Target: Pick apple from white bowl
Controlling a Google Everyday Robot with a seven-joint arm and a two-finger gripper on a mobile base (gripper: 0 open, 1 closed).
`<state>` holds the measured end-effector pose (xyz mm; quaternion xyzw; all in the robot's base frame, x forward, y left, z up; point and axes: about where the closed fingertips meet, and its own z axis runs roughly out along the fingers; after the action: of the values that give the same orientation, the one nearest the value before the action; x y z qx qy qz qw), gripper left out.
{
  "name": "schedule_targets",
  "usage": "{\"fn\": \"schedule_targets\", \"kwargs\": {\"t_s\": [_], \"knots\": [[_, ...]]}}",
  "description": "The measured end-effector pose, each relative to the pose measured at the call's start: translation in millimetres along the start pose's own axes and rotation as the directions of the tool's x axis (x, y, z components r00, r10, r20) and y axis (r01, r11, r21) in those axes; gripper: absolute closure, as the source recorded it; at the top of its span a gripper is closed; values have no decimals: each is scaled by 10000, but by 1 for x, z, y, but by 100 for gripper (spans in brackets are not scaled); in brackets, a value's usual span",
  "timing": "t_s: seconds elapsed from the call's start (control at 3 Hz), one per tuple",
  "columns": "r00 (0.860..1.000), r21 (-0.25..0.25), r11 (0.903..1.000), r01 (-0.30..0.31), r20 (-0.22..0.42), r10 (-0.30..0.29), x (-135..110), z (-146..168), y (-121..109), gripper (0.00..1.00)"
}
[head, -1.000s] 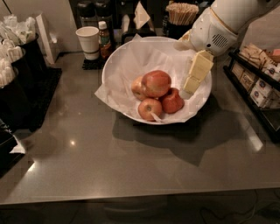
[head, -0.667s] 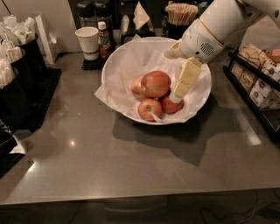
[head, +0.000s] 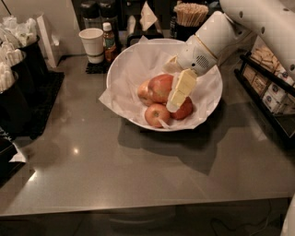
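Observation:
The white bowl [head: 120,64], wide and lined with crinkled white paper, stands on the grey counter and holds four apples. The largest apple [head: 160,86], reddish-orange and shiny, lies on top of the pile in the middle. A smaller apple with a yellowish patch [head: 156,114] lies in front of it, a darker red apple [head: 185,111] to the right, and another [head: 143,92] behind on the left. My gripper [head: 178,93] reaches down from the upper right into the bowl. Its tip is just right of the largest apple and over the darker one.
A small white paper cup [head: 92,44] and a small bottle [head: 109,41] stand behind the bowl at the left. Black holders with white plastic cutlery [head: 18,69] line the left edge. A rack of packets [head: 269,90] stands at the right. A holder of stir sticks [head: 190,14] stands at the back.
My gripper has moved left and down into the bowl, from its right rim to right beside the largest apple. The apples have not moved.

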<state>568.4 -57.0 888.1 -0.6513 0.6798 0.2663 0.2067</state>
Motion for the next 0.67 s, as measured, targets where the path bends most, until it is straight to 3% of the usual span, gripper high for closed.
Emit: {"fn": "schedule_targets", "kwargs": {"t_s": [0.67], "knots": [[10000,-2,10000,-1,6,1,0,0,0,42]]}}
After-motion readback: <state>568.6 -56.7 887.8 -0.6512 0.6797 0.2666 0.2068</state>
